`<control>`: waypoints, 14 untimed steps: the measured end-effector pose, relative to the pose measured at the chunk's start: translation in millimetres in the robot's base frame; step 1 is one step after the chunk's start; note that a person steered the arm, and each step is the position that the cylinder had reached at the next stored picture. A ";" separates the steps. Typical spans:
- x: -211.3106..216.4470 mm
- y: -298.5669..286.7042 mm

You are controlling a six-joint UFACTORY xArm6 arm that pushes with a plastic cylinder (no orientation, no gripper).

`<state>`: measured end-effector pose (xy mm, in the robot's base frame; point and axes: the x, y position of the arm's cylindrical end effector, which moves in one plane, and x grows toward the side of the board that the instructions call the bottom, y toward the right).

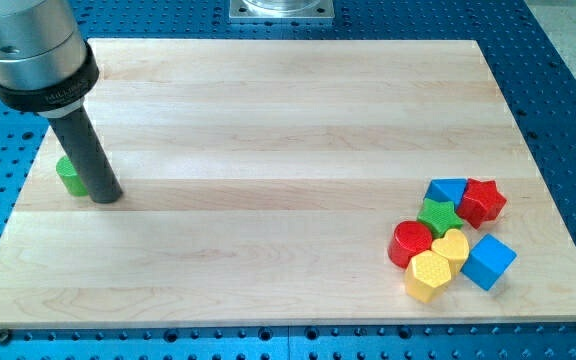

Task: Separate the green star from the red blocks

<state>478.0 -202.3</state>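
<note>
The green star (437, 215) lies in a tight cluster at the view's lower right. A red star (482, 201) sits just right of it, past a blue block (447, 190). A red cylinder (410, 243) touches the green star at its lower left. My tip (106, 195) rests on the board at the far left, far from the cluster, right beside a green block (69, 176) that the rod partly hides.
The cluster also holds a yellow heart (451, 247), a yellow hexagon (428, 275) and a blue cube (488, 262). The wooden board (288, 110) lies on a blue perforated table. The cluster sits close to the board's right and bottom edges.
</note>
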 end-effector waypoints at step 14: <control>-27.2 407.8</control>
<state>450.8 205.5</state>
